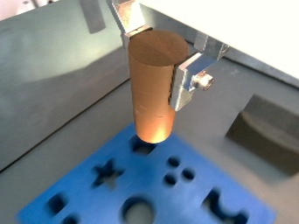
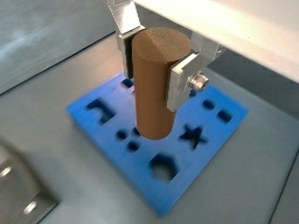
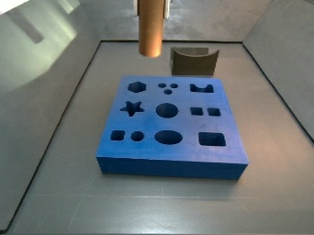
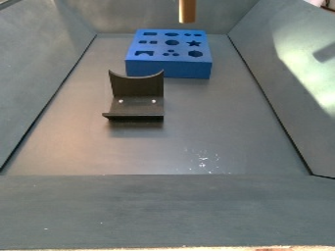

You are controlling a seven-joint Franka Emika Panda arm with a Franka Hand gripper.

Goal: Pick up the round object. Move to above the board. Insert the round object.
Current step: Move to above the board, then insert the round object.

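1. Peg, a smooth orange-brown cylinder, hangs clear above the blue hole board, in both wrist views.
2. Tool is closed on its upper part, silver plates clamping opposite sides so the lower end stays free for insertion.
3. Its long axis runs vertical, bottom end pointing down over the board's edge nearest the fixture, towards the desk's far side.

Even, fairly bright light fills all views. Pale glare patches lie on the grey walls at upper left and upper right in the side views. Both wrist views are slightly soft, with blown-out white along the top.
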